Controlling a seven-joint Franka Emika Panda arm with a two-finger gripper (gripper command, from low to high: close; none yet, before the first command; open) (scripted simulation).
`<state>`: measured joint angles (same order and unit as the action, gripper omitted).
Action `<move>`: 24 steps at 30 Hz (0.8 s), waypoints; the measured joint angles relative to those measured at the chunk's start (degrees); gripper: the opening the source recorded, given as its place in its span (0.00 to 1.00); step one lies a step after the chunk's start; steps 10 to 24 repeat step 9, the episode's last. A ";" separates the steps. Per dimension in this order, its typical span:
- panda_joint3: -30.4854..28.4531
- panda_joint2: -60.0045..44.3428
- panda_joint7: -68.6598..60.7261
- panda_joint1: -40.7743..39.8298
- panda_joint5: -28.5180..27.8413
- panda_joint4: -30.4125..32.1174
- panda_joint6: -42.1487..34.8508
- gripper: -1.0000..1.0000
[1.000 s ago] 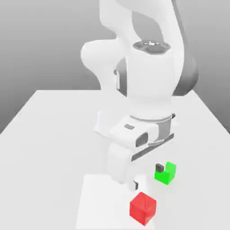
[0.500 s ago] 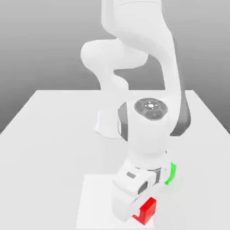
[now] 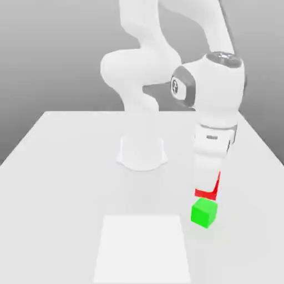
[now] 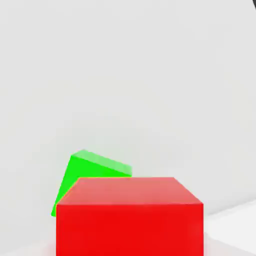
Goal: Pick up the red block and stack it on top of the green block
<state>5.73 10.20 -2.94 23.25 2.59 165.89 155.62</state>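
The red block (image 3: pixel 208 192) hangs in the air under the white hand, with my gripper (image 3: pixel 209 186) shut on it. It is a small bright red cube, mostly covered by the hand in the exterior view. The green block (image 3: pixel 204 213), a cube of the same size, rests on the white table just below the red one, with a small gap between them. In the hand view the red block (image 4: pixel 130 215) is close up, and the green block (image 4: pixel 85 172) shows behind and beside it, partly covered.
The arm's round white base (image 3: pixel 142 153) stands mid-table. A lighter square patch (image 3: pixel 143 247) lies on the table (image 3: pixel 66 166) near the front, to the exterior view's left of the green block. The table's right edge runs well away from the blocks.
The gripper came down on the red block at the front, shut on it, then lifted it and carried it back to just above the green block.
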 joint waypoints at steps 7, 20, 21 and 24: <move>-0.10 -11.25 1.99 -0.48 -3.11 0.00 11.22 1.00; -0.10 -11.25 1.99 -0.52 -3.11 0.00 11.22 1.00; -0.10 -11.25 1.99 -0.52 -3.11 0.00 11.22 1.00; -0.10 -11.25 1.99 -0.52 -3.11 0.00 11.22 1.00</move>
